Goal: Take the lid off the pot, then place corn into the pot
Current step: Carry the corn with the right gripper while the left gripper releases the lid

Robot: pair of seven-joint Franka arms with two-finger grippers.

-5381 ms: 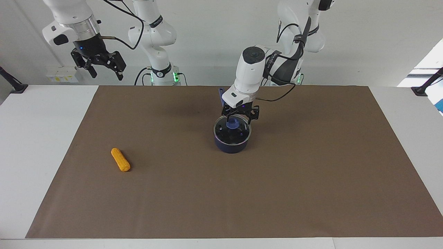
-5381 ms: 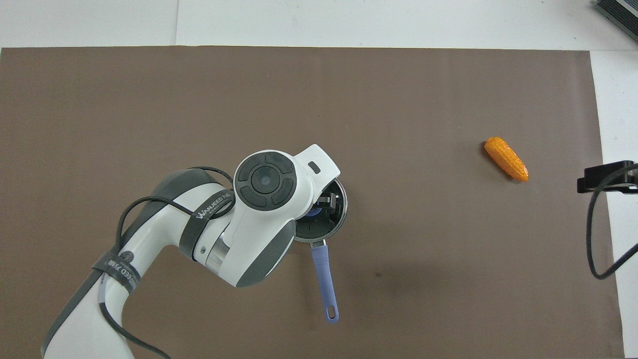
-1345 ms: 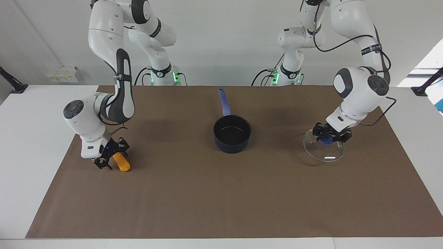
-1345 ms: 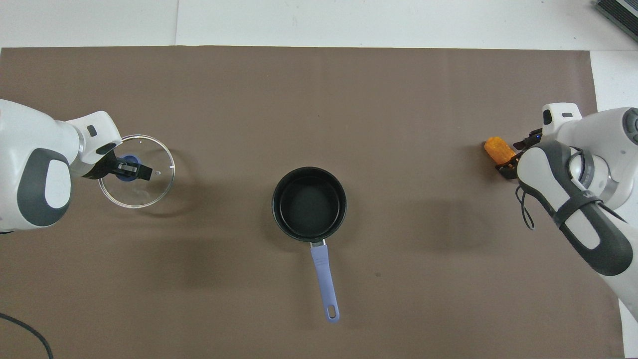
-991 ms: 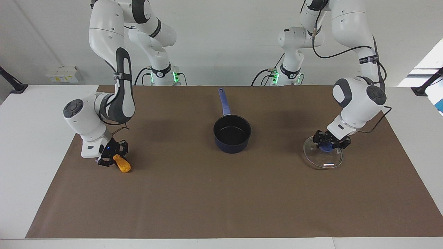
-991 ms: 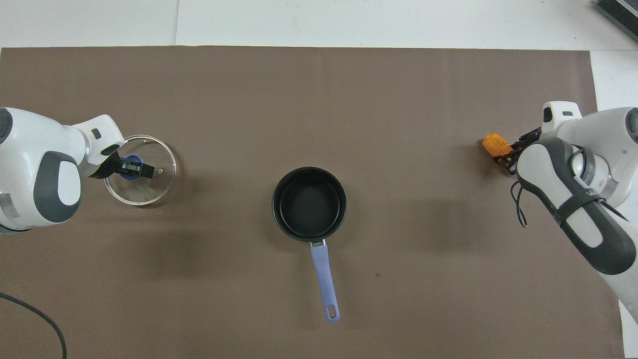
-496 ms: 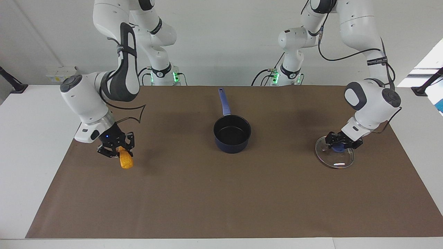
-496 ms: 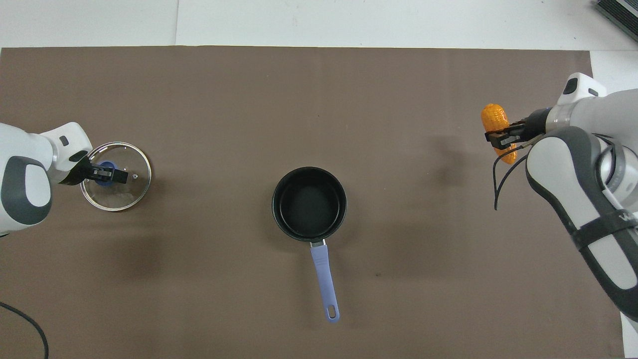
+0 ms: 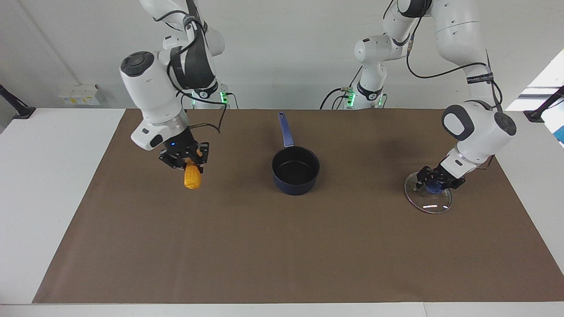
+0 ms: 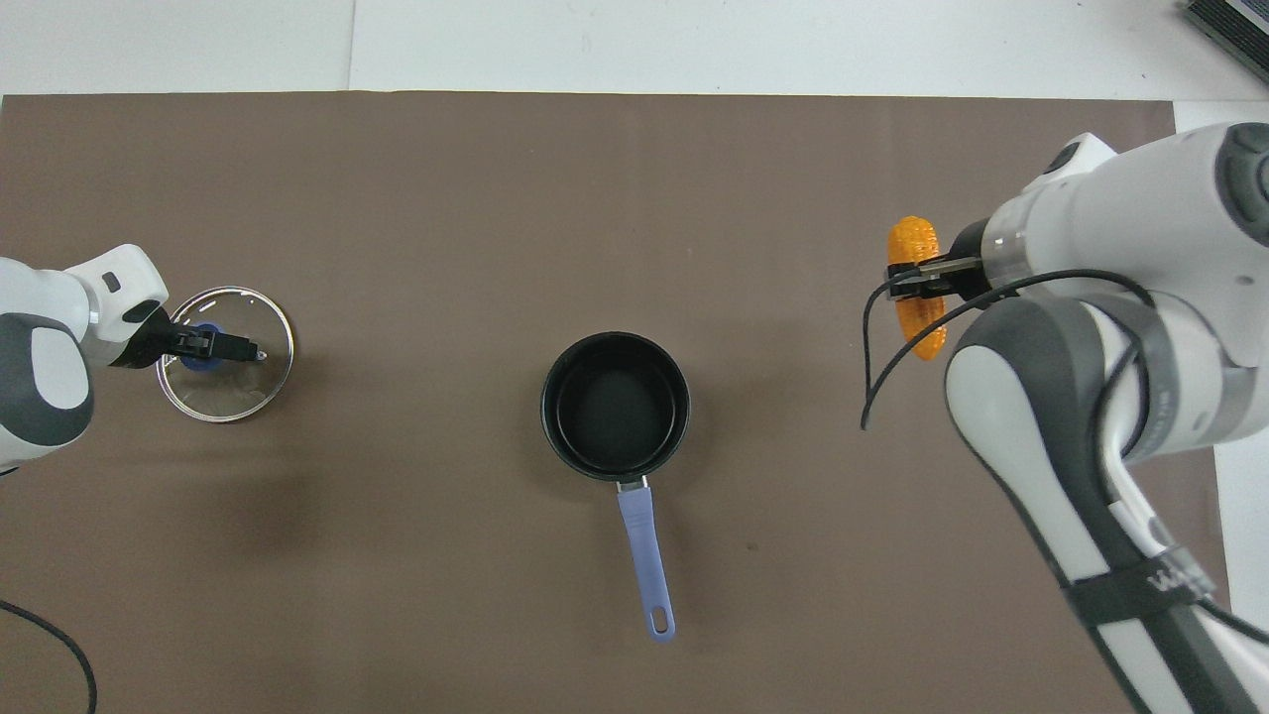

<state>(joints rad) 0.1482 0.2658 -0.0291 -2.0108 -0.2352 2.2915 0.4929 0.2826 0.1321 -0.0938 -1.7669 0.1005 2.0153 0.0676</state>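
The dark blue pot [image 9: 295, 185] [image 10: 548, 407] stands uncovered mid-mat, its black inside showing and its handle [image 9: 285, 130] [image 10: 644, 555] pointing toward the robots. My right gripper [image 9: 187, 162] [image 10: 917, 278] is shut on the corn [image 9: 192, 178] [image 10: 912, 243]. The cob hangs roughly level in the air over the mat, between the pot and the right arm's end. The glass lid [image 9: 429, 203] [image 10: 248, 387] lies flat on the mat toward the left arm's end. My left gripper [image 9: 437, 182] [image 10: 213, 347] sits low at its blue knob [image 9: 434, 189].
A brown mat [image 9: 282, 246] covers most of the white table [image 9: 44, 198]. A black cable [image 10: 877, 367] loops down from the right wrist beside the corn. Bare mat lies between the corn and the pot.
The right gripper closed on the corn, lifted it off the mat and carried it toward the pot. The left gripper lowered the lid flat onto the mat farther toward the left arm's end.
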